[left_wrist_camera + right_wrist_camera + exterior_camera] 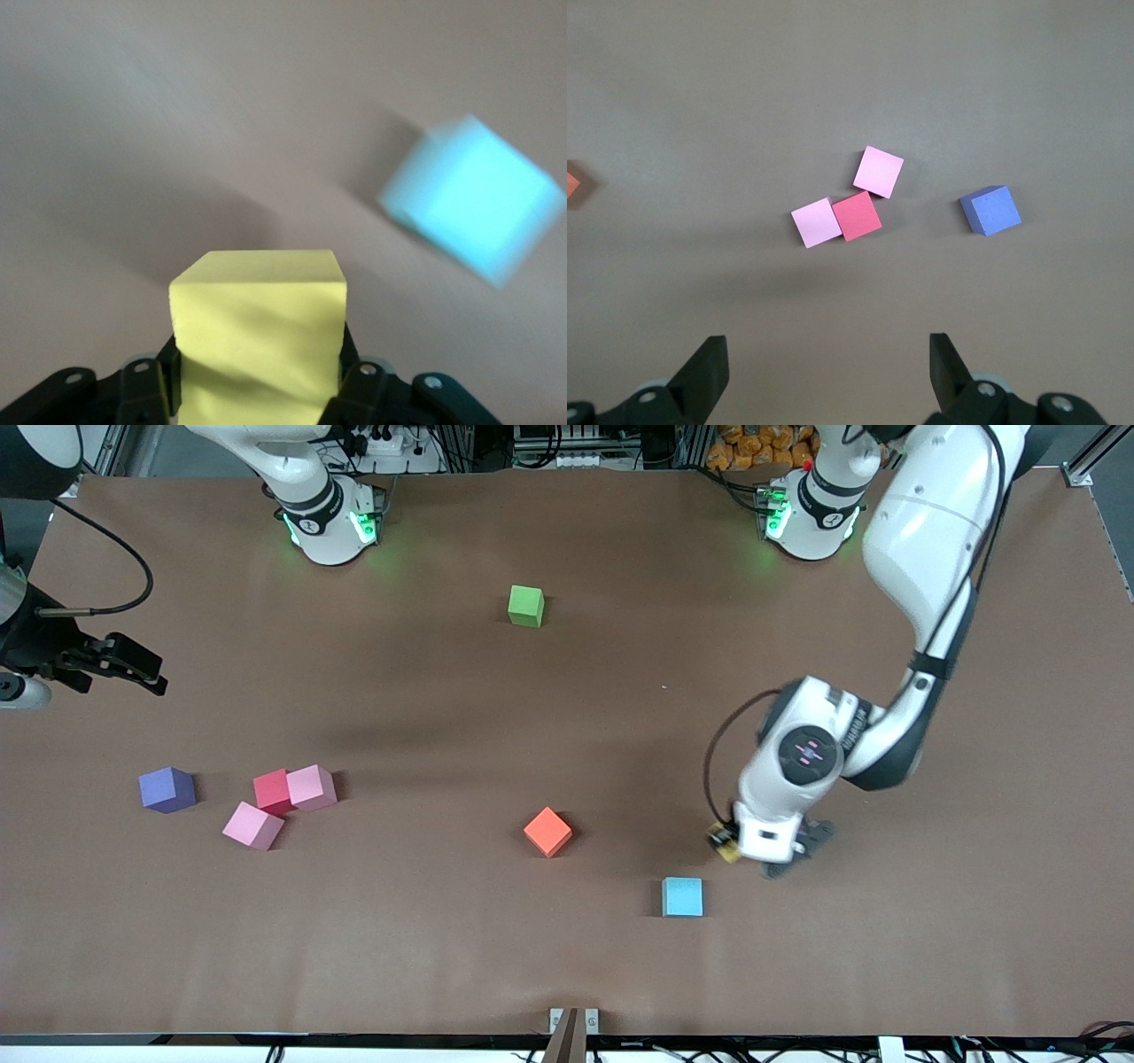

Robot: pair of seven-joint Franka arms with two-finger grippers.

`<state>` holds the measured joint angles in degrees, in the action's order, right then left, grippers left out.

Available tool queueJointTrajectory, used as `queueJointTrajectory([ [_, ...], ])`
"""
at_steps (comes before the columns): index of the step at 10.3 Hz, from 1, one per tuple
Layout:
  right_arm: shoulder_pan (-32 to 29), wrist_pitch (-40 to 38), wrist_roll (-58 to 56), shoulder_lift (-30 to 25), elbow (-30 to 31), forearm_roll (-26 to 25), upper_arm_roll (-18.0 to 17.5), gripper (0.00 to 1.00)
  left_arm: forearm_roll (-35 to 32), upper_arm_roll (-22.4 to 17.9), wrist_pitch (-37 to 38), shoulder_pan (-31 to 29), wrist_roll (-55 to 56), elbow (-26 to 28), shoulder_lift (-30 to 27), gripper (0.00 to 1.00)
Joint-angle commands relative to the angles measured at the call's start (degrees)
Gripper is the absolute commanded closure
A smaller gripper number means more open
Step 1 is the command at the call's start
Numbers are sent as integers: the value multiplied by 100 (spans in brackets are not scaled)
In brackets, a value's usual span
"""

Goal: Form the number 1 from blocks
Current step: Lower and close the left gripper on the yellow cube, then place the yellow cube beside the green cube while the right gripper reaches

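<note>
My left gripper [769, 852] is closing on the yellow block [257, 336], whose corner shows at the hand [722, 843]. The light blue block [682, 896] [474, 199] lies close by, apart from it. An orange block [547, 832] sits mid-table and a green block [525, 606] lies nearer the bases. Toward the right arm's end, two pink blocks [311, 786] [252, 825] touch a red block [273, 792], with a purple block [166, 789] beside them. My right gripper [133, 669] [828, 363] hangs open and empty above that group.
The brown table [443, 957] reaches to the front edge, where a small bracket [573, 1020] stands. The left arm's elbow [921, 558] leans over the table at its own end.
</note>
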<state>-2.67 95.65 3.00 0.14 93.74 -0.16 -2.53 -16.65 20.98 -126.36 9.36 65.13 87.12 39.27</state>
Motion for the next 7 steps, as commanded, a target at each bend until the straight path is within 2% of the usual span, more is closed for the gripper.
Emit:
queueJointTrajectory([
  [1,-251,-11,-81,-23,21,113,-81,0,-31,125,182,808,130,103,-157,100],
  [5,-269,15,-81,-22,21,122,-81,0,-22,117,130,2496,693,77,98,100],
  [7,-269,6,-81,-22,21,122,-72,0,-22,117,129,3104,764,138,133,100],
])
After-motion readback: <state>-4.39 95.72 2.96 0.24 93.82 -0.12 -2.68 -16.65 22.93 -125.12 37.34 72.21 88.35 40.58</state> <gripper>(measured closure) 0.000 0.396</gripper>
